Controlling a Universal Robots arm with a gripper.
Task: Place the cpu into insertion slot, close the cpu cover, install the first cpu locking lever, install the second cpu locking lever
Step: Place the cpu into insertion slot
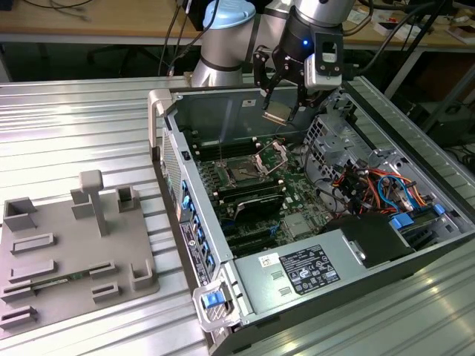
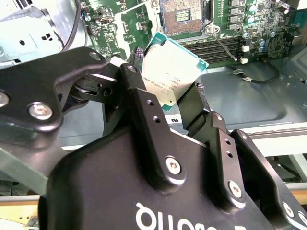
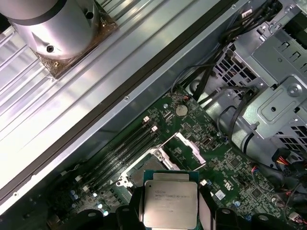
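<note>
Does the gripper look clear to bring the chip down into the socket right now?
Probably yes. The gripper holds the chip in the air; the socket lies uncovered, its cover swung open, and nothing stands between chip and socket.

Cut off at the picture's edge in the second wrist view and partly covered by the cpu [image 3: 170,203] in the first wrist view, the insertion slot [image 2: 184,14]; covered by the fingers [image 2: 146,112], two cpu edges.

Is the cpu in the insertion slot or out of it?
Out. The tool grips the cpu clear of the insertion slot, whose centre lies bare.
</note>
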